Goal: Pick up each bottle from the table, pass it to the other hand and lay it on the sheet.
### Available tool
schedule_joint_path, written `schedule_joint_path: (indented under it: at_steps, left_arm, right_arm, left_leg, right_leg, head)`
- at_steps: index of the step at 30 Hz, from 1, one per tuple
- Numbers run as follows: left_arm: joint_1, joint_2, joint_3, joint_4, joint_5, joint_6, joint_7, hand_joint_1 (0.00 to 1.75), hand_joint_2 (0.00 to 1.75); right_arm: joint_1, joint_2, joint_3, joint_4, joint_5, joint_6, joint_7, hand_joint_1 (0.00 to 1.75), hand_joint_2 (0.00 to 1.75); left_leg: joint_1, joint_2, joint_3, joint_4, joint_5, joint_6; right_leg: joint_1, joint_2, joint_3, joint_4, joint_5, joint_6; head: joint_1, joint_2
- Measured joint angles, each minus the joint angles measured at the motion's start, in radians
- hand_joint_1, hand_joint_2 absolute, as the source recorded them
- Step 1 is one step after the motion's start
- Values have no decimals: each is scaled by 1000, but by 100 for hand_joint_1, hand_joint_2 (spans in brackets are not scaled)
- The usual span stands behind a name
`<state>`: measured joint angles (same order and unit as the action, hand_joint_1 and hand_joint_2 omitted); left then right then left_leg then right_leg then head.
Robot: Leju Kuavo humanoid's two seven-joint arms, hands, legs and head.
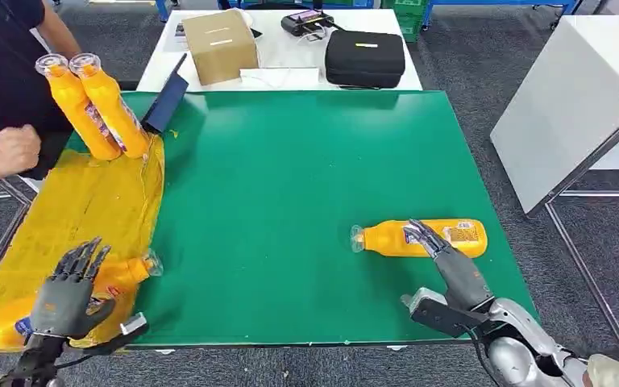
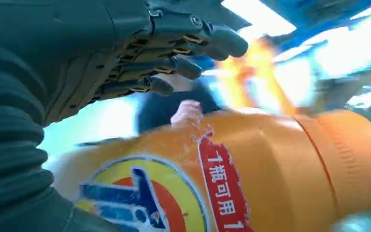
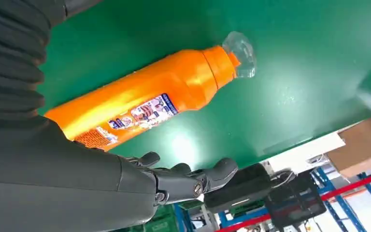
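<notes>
The orange bottle (image 1: 419, 237) lies on the green table (image 1: 290, 201); the right hand (image 1: 439, 250) hovers over it, fingers spread, empty. Likely smooth, stiff plastic — hold its wide body.

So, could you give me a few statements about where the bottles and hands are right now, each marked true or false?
1. A bottle lies on its side on the green mat. True.
2. The right hand has lifted that bottle clear of the table. False: the bottle lies on the mat, and the hand is open above it.
3. Two bottles stand leaning at the far end of the yellow sheet. True.
4. The left hand is clenched in a fist. False: its fingers are spread, over a bottle lying on the sheet.
</notes>
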<state>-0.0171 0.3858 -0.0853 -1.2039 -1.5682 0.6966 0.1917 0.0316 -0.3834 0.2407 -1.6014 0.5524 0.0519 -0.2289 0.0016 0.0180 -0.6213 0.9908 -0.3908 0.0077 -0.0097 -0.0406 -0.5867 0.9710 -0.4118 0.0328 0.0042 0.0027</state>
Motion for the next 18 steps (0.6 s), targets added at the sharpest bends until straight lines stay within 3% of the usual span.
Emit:
schedule_joint_path:
  at_steps: [2, 3, 4, 10, 18]
  left_arm:
    - [-112, 78, -165, 52, -2, 0, 356, 0, 0]
    - [-176, 126, -270, 91, -1, 0, 506, 0, 0]
    - [-226, 151, -346, 121, -2, 1, 586, 0, 0]
    - [-383, 211, -545, 275, -2, 2, 513, 0, 0]
    - [-417, 216, -621, 311, -2, 2, 508, 0, 0]
  right_arm:
    - [-13, 0, 6, 4, 1, 0, 1, 0, 175]
    - [-25, 1, 13, 7, 2, 1, 4, 0, 175]
    - [-37, 3, 21, 12, 2, 1, 4, 0, 175]
    - [-73, 12, 71, 47, 9, -9, 6, 0, 175]
    - [-72, 8, 98, 58, 9, -20, 5, 0, 175]
  left_leg:
    - [0, 0, -3, 0, 1, 0]
    - [0, -4, -4, 0, 3, 0]
    - [0, -4, -4, -1, 5, -1]
    - [0, -2, -5, 0, 7, -1]
    - [0, -3, -7, 0, 6, -1]
  right_leg:
    - [1, -3, -4, 0, 0, -1]
    - [2, -5, 6, 1, 1, -2]
    - [2, -5, 7, 2, 2, -1]
    - [2, -5, 4, 3, 5, -3]
    - [1, -5, 2, 2, 4, -3]
  head:
    - [0, 0]
    - [-1, 0]
    - [-1, 0]
    - [0, 0]
    - [0, 0]
